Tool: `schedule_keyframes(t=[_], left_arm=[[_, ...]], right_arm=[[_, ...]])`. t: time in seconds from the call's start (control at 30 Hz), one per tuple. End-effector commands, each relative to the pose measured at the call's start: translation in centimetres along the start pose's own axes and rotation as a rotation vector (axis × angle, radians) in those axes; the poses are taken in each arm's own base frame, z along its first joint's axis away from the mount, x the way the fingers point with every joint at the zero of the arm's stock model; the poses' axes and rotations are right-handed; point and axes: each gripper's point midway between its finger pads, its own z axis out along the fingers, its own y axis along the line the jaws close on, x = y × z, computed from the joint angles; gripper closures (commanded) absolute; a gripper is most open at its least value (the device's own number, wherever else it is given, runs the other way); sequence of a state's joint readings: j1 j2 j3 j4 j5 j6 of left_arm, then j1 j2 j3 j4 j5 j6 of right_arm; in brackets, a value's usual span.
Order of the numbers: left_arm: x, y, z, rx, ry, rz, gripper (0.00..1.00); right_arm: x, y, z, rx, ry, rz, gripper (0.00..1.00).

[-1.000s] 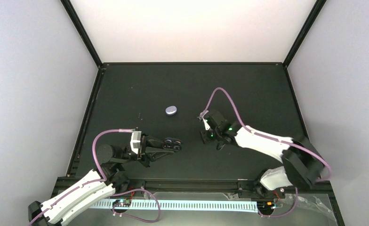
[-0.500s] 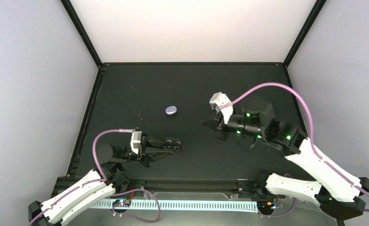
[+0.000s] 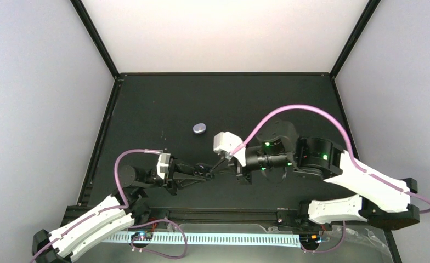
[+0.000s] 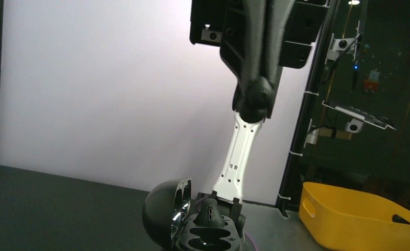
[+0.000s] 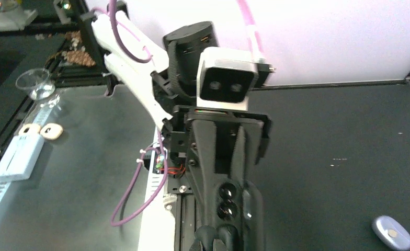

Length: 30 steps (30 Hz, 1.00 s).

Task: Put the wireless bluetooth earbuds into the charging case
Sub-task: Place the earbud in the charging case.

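The left gripper (image 3: 201,170) is clamping the open charging case (image 4: 205,235); the closed right gripper (image 4: 255,102) should be lowering squarely over a socket (image 4: 213,242).

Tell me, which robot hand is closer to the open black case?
Left. The left gripper is clamped on the open black case. The right gripper hangs close above it, jaws shut.

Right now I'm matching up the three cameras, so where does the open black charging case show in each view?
Top view: the charging case sits just below centre, held by the left gripper.
Left wrist: at the bottom edge, centre; its lid stands open on the left.
Right wrist: low centre, its two sockets facing the camera.
Shared landmark: the right gripper, tip right by the case.
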State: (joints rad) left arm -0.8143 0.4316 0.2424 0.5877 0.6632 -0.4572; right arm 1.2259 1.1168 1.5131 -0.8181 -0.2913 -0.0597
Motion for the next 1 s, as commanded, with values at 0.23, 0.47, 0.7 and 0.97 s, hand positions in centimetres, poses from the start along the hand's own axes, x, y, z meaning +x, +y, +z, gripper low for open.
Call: schedule_keyframes(t=[0.23,0.47,0.7,0.97], left_arm=[[-0.6,-1.9,0.6,0.111,0.005,0.005,0.99],[-0.3,-2.0,0.7,0.121,0.015,-0.003,0.99],[-0.3,-2.2,0.8,0.127,0.019,0.0,0.98],[-0.2,-2.2,0.8,0.123,0.02,0.002,0.98]], right_arm=[[0.4,1.3,3.0,-0.006,0.058,-0.102,0.99],[0.8,0.8,4.1,0.012,0.07,-0.117,0.99],[1.1,0.7,5.2,0.004,0.094,-0.131,0.99],[1.6,0.6,5.6,0.003,0.106,-0.128,0.99]])
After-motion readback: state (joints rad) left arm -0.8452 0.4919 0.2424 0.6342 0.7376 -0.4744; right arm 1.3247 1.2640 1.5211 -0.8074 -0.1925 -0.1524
